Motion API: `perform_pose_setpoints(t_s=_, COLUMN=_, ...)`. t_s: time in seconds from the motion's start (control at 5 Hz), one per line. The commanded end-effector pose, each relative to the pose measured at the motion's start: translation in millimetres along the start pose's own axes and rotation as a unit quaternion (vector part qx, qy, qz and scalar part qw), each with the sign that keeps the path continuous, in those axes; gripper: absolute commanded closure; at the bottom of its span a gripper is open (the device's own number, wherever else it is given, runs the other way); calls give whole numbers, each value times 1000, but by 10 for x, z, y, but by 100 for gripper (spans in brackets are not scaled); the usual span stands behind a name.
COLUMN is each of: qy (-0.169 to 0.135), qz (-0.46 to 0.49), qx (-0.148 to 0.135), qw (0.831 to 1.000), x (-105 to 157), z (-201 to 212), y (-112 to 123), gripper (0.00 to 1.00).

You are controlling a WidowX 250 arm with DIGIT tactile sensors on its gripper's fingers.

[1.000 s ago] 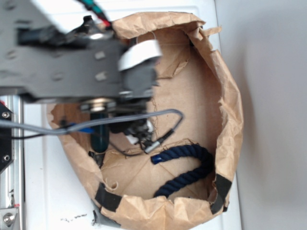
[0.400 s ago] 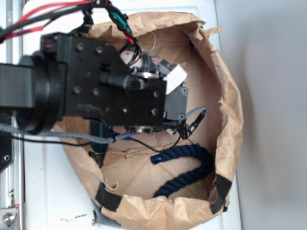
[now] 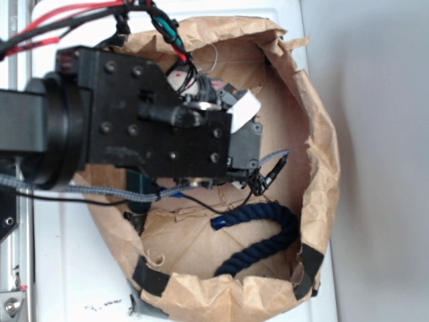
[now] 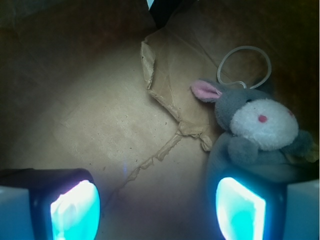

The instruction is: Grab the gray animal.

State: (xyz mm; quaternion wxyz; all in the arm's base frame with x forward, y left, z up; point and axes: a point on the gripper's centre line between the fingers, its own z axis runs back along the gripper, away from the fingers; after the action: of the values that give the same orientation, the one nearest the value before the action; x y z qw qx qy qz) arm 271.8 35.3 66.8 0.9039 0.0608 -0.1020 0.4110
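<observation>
The gripper (image 4: 157, 205) hangs low inside the crumpled brown paper bag (image 3: 322, 168), its two glowing pads spread wide apart and holding nothing, probably so they can close from either side. The gray animal (image 4: 260, 132) lies to the right on the bag's creased floor, a soft, fuzzy plush with a cream face, its body just beside the right pad. A thick navy rope (image 3: 265, 235) curls nearby.
</observation>
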Motion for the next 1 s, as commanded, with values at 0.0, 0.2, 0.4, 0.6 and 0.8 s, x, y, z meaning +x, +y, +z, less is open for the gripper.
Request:
perform_pose_setpoints(t_s=0.0, qy=-32, qz=-2, qx=-16, qw=999, x=260, z=-48, y=84, gripper=0)
perform_pose_setpoints(t_s=0.2, qy=-23, qz=-8, qx=-15, qw=1000, x=315, z=53, y=240, gripper=0)
perform_pose_setpoints(t_s=0.4, qy=-21, qz=-19, qx=-1, qw=1000, x=380, z=111, y=353, gripper=0)
perform_pose_setpoints(t_s=0.6, qy=-43, qz=-21, qx=15, qw=999, x=401, z=-38, y=406, gripper=0)
perform_pose_setpoints(t_s=0.8, qy=-69, qz=-7, qx=19, qw=997, x=383, z=-262, y=425, gripper=0)
